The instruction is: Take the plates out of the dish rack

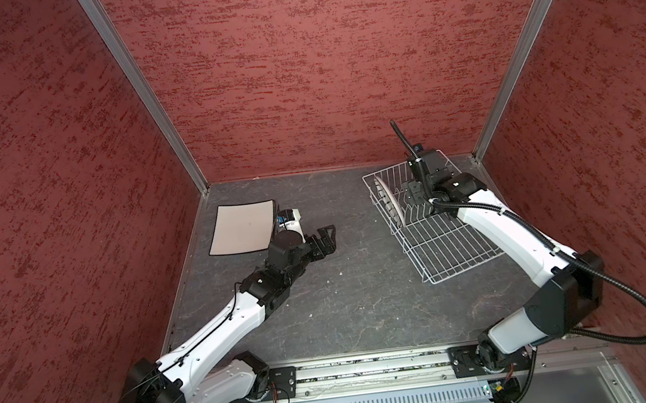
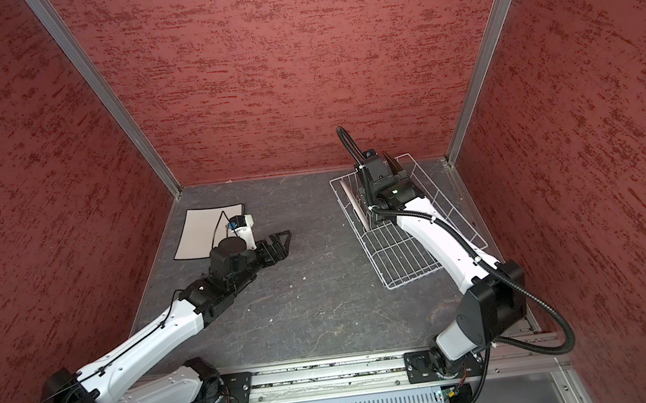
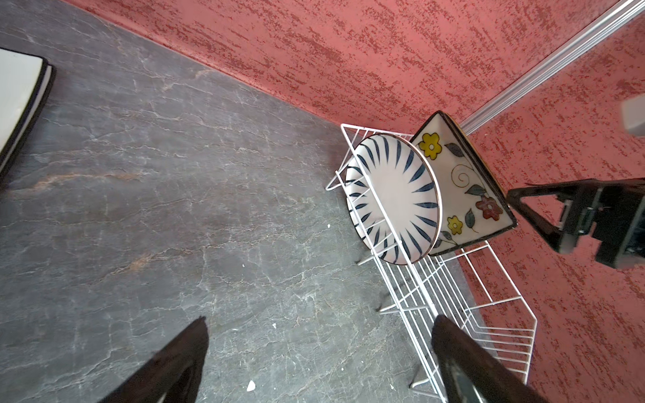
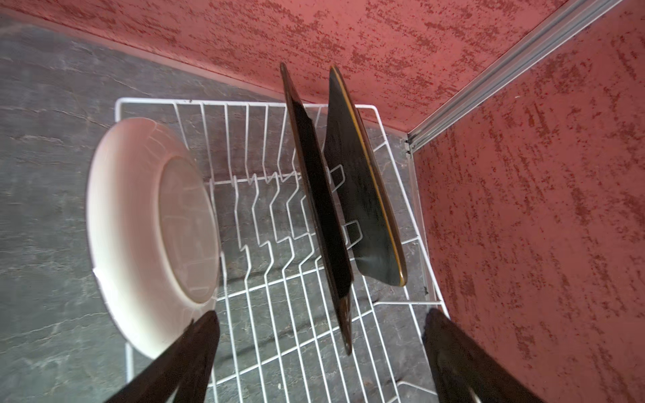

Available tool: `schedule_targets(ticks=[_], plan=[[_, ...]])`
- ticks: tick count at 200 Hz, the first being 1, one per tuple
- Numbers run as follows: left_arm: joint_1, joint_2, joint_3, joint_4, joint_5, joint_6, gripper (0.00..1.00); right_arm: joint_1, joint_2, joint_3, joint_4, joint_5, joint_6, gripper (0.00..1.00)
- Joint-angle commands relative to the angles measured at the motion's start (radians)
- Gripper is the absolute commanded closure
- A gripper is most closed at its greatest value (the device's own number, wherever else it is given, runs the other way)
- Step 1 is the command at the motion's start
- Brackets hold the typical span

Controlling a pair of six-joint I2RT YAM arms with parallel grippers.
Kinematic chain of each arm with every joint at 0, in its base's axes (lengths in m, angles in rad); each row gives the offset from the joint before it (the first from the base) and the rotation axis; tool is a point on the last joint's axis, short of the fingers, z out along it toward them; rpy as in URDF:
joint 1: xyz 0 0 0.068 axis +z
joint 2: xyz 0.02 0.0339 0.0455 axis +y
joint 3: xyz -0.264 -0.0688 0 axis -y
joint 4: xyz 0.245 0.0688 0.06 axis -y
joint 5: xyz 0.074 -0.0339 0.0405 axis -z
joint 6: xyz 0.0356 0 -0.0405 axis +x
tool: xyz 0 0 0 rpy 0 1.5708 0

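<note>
Black right fingers [image 4: 188, 356] hang wide apart over the white wire dish rack [image 1: 444, 246] at the far right of the dark stone-look counter [image 1: 365, 289], gripping nothing. Three plates stand upright in the rack's far end: a round white plate with dark radial streaks [image 3: 394, 199], a floral cream square plate [image 3: 464, 188], a black square plate [image 4: 363, 209]. Left fingers [image 1: 326, 240], also wide, hover near a cream square dark-rimmed plate [image 1: 242, 227] lying flat.

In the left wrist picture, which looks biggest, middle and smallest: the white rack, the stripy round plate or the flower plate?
1. Dish rack, biggest.
2. Round streaked plate.
3. Floral square plate; the round plate hides part of it, so these two are unsure.
</note>
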Motion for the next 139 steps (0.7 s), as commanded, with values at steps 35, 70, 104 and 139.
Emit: schedule_targets(ticks=[35,70,104,139], plan=[[0.022,-0.052,0.051,-0.074,0.022,0.091,0.0,-0.04,0.054,0.016,0.009,0.052,-0.064,0.06],[0.029,-0.055,0.05,-0.072,0.025,0.105,0.01,-0.046,0.057,-0.021,0.07,0.042,-0.066,0.17],[0.081,-0.062,0.059,-0.086,0.081,0.097,0.01,-0.052,0.08,-0.029,0.09,0.043,-0.092,0.21],[0.098,-0.05,0.063,-0.082,0.108,0.081,0.0,-0.061,0.095,-0.045,0.098,0.041,-0.102,0.22]])
